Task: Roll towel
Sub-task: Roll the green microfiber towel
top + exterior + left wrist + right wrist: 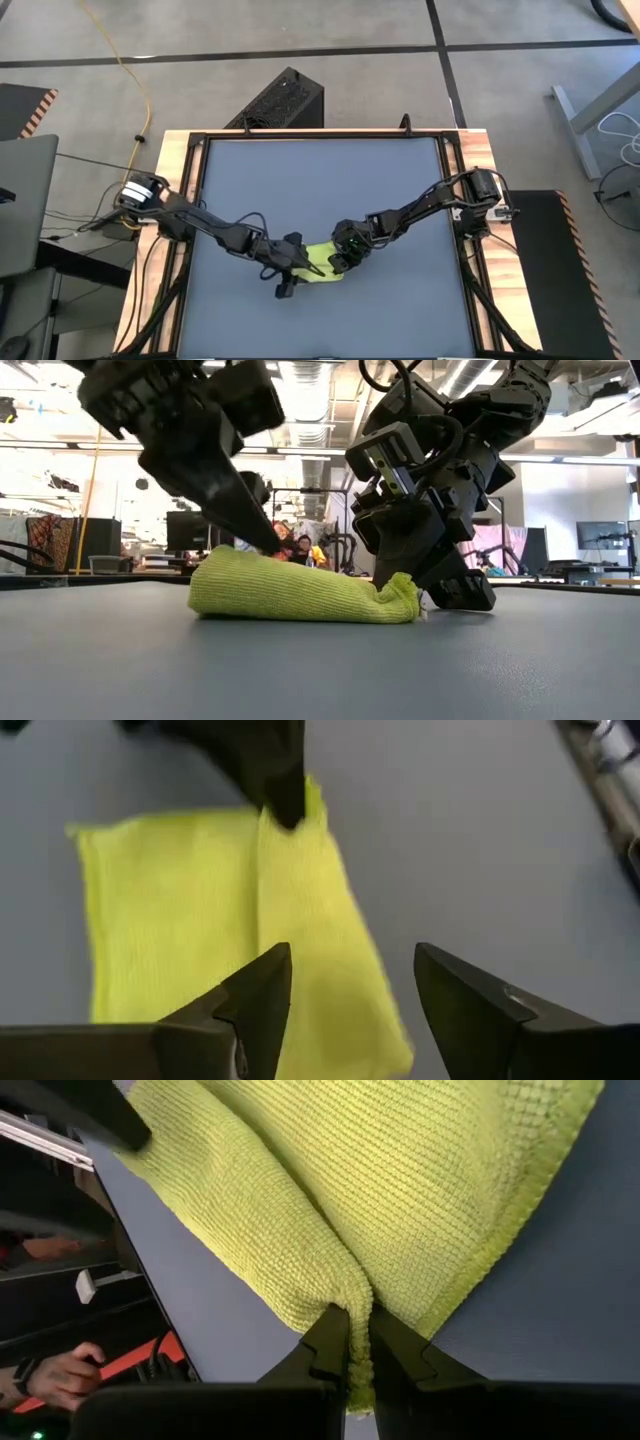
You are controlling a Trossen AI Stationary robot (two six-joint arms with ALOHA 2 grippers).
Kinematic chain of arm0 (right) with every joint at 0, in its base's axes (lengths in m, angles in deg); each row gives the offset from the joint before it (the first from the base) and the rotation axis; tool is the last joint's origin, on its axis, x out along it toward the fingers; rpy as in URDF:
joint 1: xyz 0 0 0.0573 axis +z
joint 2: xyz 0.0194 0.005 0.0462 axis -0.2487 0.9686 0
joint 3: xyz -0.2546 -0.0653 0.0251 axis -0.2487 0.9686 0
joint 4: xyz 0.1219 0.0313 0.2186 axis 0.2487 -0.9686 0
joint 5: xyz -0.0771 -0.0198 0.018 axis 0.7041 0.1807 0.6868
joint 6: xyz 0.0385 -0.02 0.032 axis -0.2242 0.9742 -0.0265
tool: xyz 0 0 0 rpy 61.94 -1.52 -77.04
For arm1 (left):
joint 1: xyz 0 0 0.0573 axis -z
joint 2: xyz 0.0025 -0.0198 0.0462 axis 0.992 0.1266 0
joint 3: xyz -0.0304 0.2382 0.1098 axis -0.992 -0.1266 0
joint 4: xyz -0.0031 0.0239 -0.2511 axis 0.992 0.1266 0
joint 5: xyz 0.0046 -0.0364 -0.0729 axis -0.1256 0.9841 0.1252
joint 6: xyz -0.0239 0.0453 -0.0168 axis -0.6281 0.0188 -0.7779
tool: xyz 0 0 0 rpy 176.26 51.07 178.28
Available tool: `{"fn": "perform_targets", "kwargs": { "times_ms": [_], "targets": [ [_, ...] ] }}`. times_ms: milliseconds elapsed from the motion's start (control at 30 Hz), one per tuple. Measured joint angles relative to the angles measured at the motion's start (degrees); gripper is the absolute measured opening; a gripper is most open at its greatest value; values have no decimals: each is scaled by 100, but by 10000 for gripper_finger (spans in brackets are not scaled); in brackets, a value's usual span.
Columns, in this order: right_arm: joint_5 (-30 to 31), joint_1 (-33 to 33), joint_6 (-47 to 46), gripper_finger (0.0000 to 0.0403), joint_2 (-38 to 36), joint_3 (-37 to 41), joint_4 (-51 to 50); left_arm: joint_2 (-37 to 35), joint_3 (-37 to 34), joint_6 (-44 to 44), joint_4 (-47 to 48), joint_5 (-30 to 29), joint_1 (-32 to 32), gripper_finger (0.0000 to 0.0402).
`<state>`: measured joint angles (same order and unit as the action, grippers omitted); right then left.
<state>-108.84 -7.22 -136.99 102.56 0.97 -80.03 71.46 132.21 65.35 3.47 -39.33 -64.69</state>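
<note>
The towel lies bunched near the front middle of the table, partly rolled.

The right gripper pinches one end of it, jaws tight on the cloth. The left gripper hangs just over the other end, jaws apart, holding nothing. If the pinch lets go, the roll could flop open. The two arms are very close and could bump.

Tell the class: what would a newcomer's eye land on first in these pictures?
The lime towel, the one bright thing, lies bunched near the middle of the dark table. The right pincer is shut on a fold of its edge, while the left pincer hovers open over it.
</note>
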Motion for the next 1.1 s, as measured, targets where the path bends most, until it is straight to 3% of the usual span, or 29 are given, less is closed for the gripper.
{"fn": "perform_targets", "kwargs": {
  "times_ms": [100, 300, 733, 867, 1033, 1100],
  "targets": [
    [-2, 0, 0, 50, 0, 0, 4, -131, -4, 180, 517, -62, 54, 196],
    [-2, 1, -1, 50, 0, 0, 27, 26, -4, 414, 372, -328, 135, 194],
    [24, -15, -17, 50, -2, 0, 145, 446, -2, -796, 271, -100, 143, 185],
    [46, 7, -95, 52, -2, -2, 159, 446, -2, -1061, 307, -43, 147, 133],
    [89, 33, -90, 84, -2, -4, 167, 446, 0, -1295, 291, 290, 147, 24],
    [162, 11, -166, 101, -2, -7, 173, 446, 2, -1368, 316, 377, 147, 13]
  ]
}}
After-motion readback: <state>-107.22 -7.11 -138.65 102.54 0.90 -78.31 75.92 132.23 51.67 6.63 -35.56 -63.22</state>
